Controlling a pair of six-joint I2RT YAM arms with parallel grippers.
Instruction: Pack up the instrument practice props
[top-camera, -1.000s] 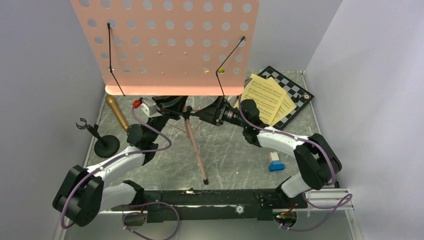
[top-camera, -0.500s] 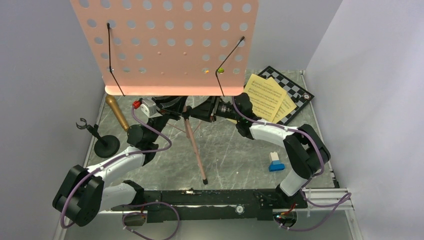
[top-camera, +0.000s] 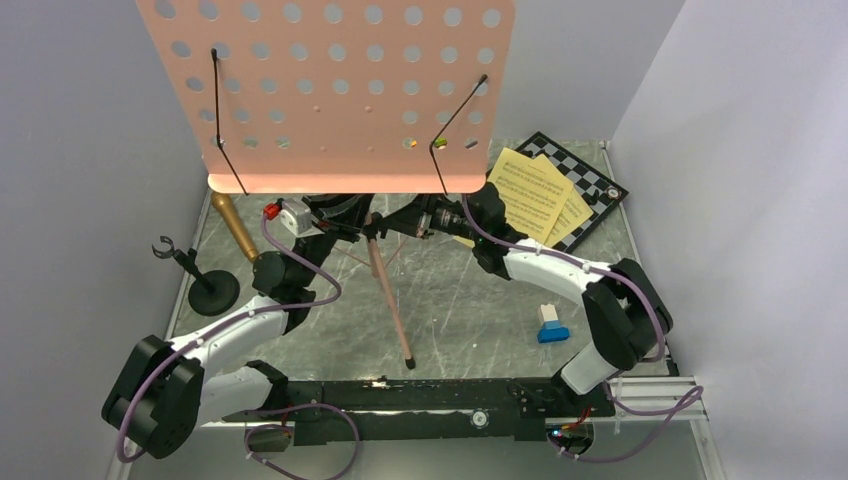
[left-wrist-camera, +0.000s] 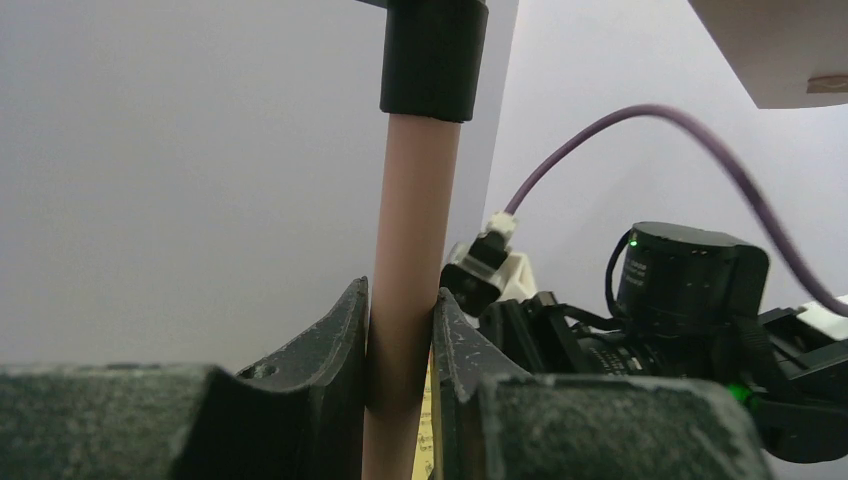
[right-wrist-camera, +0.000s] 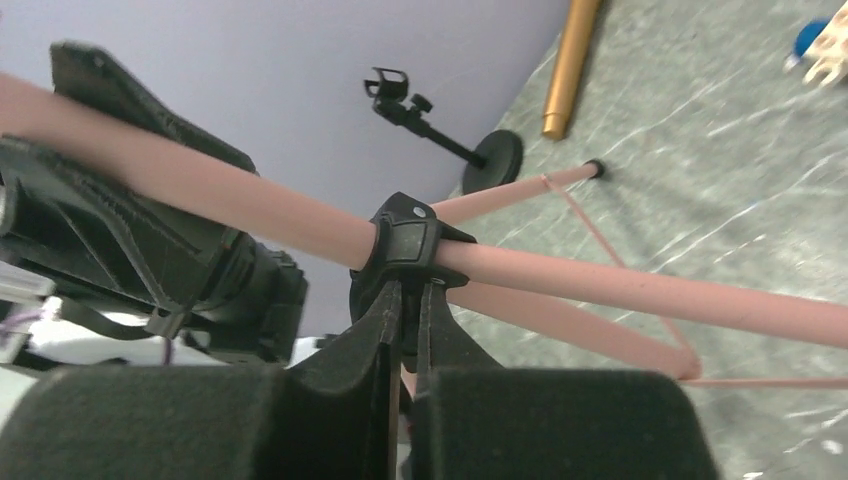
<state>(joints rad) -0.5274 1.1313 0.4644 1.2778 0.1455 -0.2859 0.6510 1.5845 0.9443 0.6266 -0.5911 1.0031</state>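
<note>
The pink music stand stands mid-table, its perforated desk (top-camera: 330, 90) filling the top of the overhead view and one tripod leg (top-camera: 392, 300) reaching toward me. My left gripper (left-wrist-camera: 400, 310) is shut on the stand's pink pole (left-wrist-camera: 410, 250), just below a black sleeve (left-wrist-camera: 433, 55). My right gripper (right-wrist-camera: 408, 300) is shut on a tab of the black tripod collar (right-wrist-camera: 408, 240), right beside the left gripper (top-camera: 350, 222). Yellow sheet-music pages (top-camera: 530, 195) lie at the back right. The gold microphone (top-camera: 232, 225) and the black mic stand (top-camera: 205, 285) sit at the left.
A chessboard (top-camera: 590, 180) lies under the yellow pages in the back right corner. A blue-and-white toy brick piece (top-camera: 551, 325) sits by the right arm. Walls close in on the left, back and right. The desk hides the table's rear middle.
My right gripper was already at the stand's hub and has closed on the black collar. The left gripper has kept its hold on the pole.
</note>
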